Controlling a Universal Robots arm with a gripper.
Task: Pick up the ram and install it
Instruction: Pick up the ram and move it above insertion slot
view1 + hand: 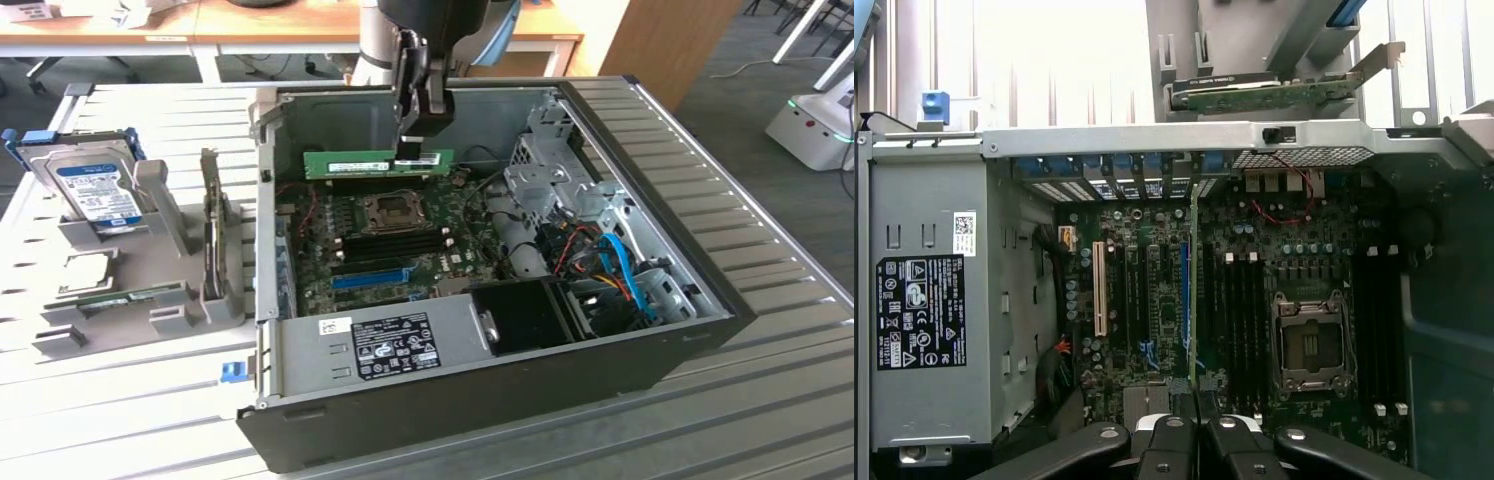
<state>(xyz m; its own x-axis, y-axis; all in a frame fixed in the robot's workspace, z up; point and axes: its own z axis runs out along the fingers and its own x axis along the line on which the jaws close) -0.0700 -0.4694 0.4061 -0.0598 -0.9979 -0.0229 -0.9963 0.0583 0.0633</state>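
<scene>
The gripper [422,152] is clamped on the ram [350,165], holding it over the open computer case [467,395]

You are looking at a green ram [323,163] wearing a white sticker [363,166], a blue slot [370,277], a silver hard drive [78,160] showing a blue-and-white label [96,190], and a grey ribbed table [761,420].

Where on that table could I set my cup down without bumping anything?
Bare table lies at the exterior view's right of the computer case and its lower left, past the grey rack. Crowded: inside the case, where the claw holds the ram, and the rack itself.
</scene>
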